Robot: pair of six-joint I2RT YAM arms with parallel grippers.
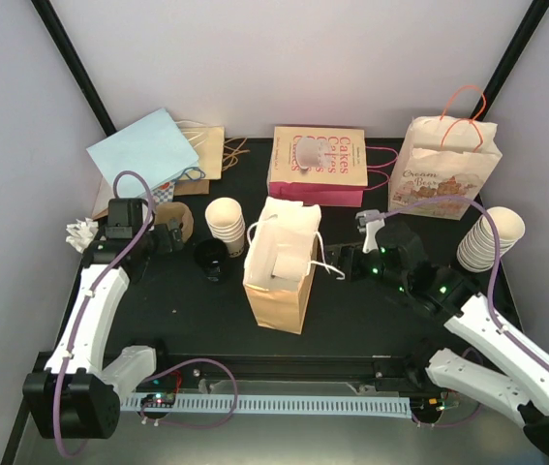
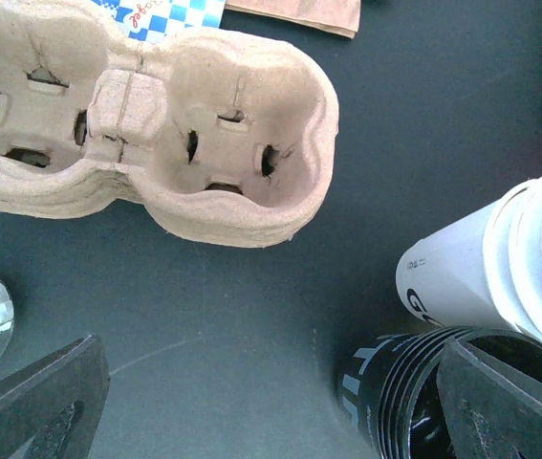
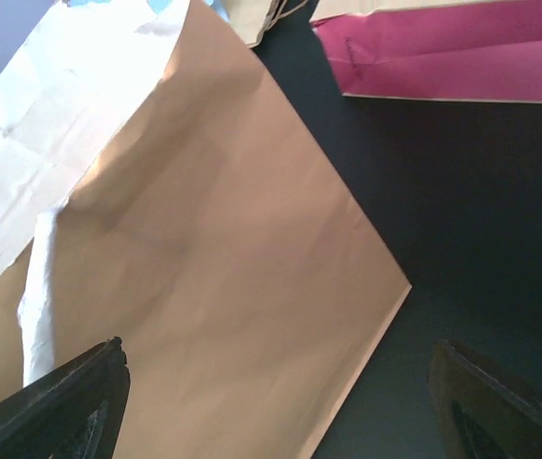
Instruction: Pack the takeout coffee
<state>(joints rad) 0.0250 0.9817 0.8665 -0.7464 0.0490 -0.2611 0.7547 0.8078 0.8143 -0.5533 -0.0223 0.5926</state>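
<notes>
Right wrist view: right gripper [image 3: 278, 359] wide and empty beside the brown paper bag [image 3: 204, 239]; left gripper [image 2: 271, 373] wide, probably lining up the black cup stack [image 2: 395, 392].

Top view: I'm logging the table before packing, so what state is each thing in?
Brown bag, upright, top open.
Pink bag, lying flat.
Printed white bag, upright.
Blue bag, lying flat.
Cup carrier, empty.
Short cup stack, nested, mouth up.
Tall cup stack, nested, mouth up.
Black cups, stacked.
Left fingers, open, empty.
Right fingers, open, empty.
</notes>
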